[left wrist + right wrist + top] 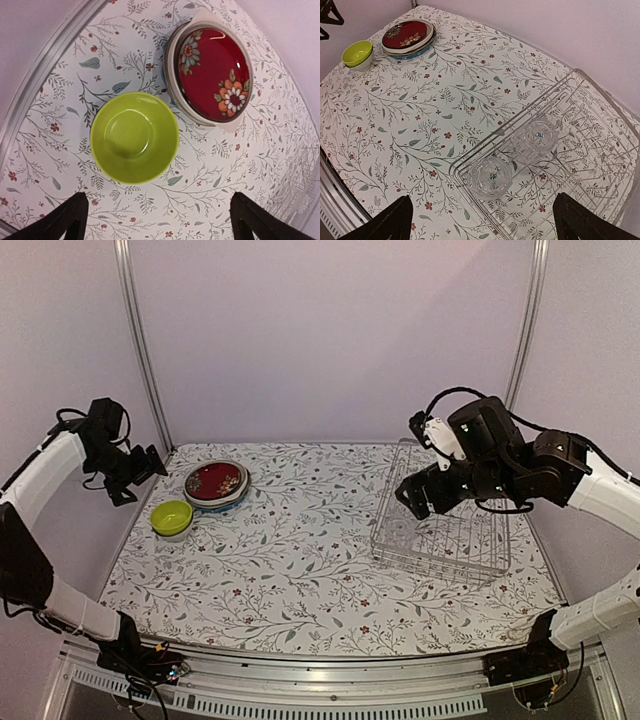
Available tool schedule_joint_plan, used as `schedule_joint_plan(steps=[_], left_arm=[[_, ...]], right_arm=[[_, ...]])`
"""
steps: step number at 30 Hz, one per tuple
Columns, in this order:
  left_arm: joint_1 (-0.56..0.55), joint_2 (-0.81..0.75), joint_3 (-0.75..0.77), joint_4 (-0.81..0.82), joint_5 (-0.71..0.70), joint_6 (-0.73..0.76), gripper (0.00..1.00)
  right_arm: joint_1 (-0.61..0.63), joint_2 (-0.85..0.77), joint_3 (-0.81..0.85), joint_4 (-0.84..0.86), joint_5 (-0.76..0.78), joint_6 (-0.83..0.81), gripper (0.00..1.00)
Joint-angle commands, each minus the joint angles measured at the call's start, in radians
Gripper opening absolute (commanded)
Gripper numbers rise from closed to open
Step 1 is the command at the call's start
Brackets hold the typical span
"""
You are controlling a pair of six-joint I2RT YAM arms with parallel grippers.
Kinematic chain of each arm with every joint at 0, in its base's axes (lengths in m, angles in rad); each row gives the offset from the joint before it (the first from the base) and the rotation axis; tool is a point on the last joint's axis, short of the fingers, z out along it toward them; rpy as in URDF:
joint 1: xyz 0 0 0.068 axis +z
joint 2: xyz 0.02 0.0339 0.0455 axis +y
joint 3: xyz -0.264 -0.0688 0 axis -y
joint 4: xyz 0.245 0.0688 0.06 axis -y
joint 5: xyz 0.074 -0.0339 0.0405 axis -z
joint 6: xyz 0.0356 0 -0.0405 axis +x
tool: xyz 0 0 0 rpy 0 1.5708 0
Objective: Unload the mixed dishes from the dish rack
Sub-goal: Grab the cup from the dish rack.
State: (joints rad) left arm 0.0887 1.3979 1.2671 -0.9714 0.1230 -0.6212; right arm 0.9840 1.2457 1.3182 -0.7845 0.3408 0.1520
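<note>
Rack contents: rectangular silver wire dish rack (440,565), right side of table, holds two clear drinking glasses (490,177) along its left side. Far left: red floral plate (214,481) tops plate stack; lime-green bowl (171,516) sits in small whitish bowl (175,533) just beside. Left gripper (160,220) and right gripper (480,220) both spread apart, empty.

Left arm (55,462), right arm (598,490) raised; both jaws wide, empty.

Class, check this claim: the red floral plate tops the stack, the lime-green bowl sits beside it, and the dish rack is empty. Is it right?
No. The dish rack is not empty: two clear glasses stand in it, as the right wrist view shows. The red floral plate tops the stack, the lime-green bowl beside it.
</note>
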Motion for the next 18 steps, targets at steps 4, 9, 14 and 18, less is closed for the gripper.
schedule_joint_plan(steps=[4,9,14,18], left_arm=[[-0.109,-0.128,0.035,0.081,-0.038,0.08,1.0],[-0.163,-0.138,0.025,0.091,-0.056,0.099,1.0],[-0.241,-0.168,-0.024,0.132,-0.106,0.1,1.0],[-0.273,-0.198,-0.062,0.166,-0.106,0.107,1.0]], right_arm=[[-0.236,0.027,-0.039,-0.016,-0.287,0.148,0.99],[-0.275,0.106,-0.024,-0.038,-0.381,0.167,0.99],[-0.276,0.239,0.019,-0.065,-0.4,0.155,0.99],[-0.275,0.327,0.065,-0.098,-0.397,0.14,0.99]])
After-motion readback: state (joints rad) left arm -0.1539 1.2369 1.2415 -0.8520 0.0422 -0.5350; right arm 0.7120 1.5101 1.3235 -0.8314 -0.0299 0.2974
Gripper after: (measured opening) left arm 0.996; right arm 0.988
